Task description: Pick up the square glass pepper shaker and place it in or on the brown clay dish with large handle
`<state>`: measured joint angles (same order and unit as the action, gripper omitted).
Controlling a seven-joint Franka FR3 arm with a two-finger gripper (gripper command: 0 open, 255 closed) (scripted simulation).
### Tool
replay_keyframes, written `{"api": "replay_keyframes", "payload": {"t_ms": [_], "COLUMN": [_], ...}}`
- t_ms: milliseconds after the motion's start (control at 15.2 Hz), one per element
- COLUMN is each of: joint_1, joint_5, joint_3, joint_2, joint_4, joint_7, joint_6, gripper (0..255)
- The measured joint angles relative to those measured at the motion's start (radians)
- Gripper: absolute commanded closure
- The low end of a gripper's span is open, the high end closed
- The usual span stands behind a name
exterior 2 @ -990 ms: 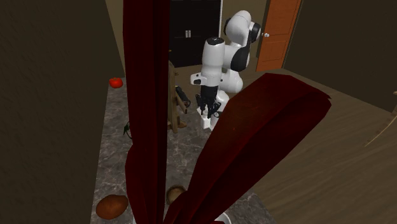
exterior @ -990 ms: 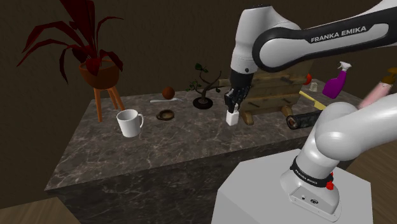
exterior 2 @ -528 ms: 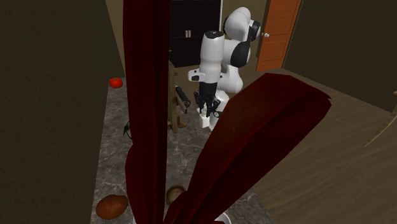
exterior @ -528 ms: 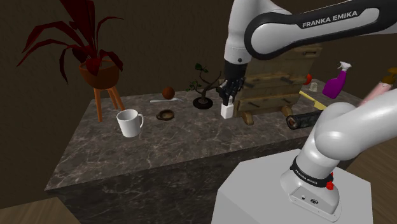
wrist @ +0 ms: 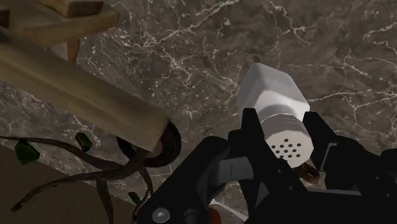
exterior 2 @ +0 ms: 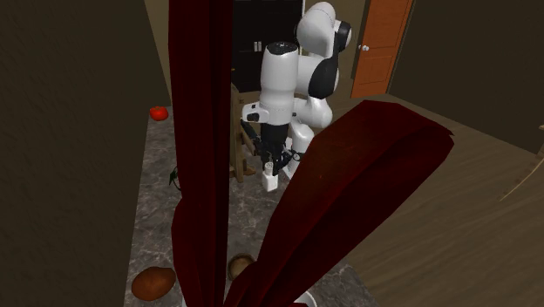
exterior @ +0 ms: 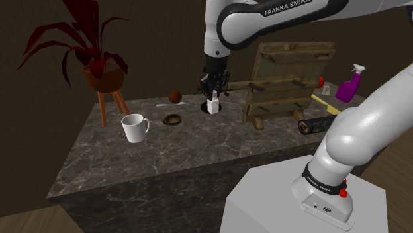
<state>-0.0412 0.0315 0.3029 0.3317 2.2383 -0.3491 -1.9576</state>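
1. The pick-up looks done. The jaws are clamped on the white shaker (exterior: pixel 212 106), which hangs just above the dark marble surface (exterior: pixel 198 145) near the centre of the shoulder view. In the wrist view its perforated top (wrist: pixel 284 121) sits pinched between the two black fingers.
2. The carry and the set-down remain. The small brown dish (exterior: pixel 173 120) lies on the surface to the lower left of the shaker in the shoulder view, near it but apart, with nothing in it as far as I can tell.
3. At the upper left, a red-leaved plant (exterior: pixel 86 46) on a wooden stand is well clear of that path.
4. A white mug (exterior: pixel 134 127) stands just left of the dish. It is probably the closest thing to mind at set-down.
5. A brown ball (exterior: pixel 175 96) and a thin white utensil (exterior: pixel 164 104) lie just above the dish in the frame, farther back.
6. A small twiggy plant (wrist: pixel 114 167) sits close beside the jaws.
7. On the right, a wooden rack (exterior: pixel 288 79), a dark roll (exterior: pixel 316 124) and a purple spray bottle (exterior: pixel 349 85) stand away from the route.
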Motion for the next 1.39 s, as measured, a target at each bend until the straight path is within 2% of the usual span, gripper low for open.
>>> {"api": "replay_keyframes", "payload": {"t_ms": [264,594,858,990,1056,1386], "joint_1": [-0.013,-0.008,0.021,0.052,0.06,0.064], "joint_5": [-0.048,-0.121,-0.184,-0.224,-0.236,-0.244], "joint_3": [0.026,0.048,0.055,0.054,0.05,0.048], "joint_2": [-0.164,-0.377,-0.557,-0.679,-0.717,-0.74], "joint_4": [-0.166,-0.425,-0.654,-0.84,-0.885,-0.863], "joint_7": [-0.041,-0.09,-0.127,-0.139,-0.141,-0.152], "joint_6": [0.008,0.07,0.133,0.203,0.213,0.17], "gripper": [255,255,255,255,255,255]}}
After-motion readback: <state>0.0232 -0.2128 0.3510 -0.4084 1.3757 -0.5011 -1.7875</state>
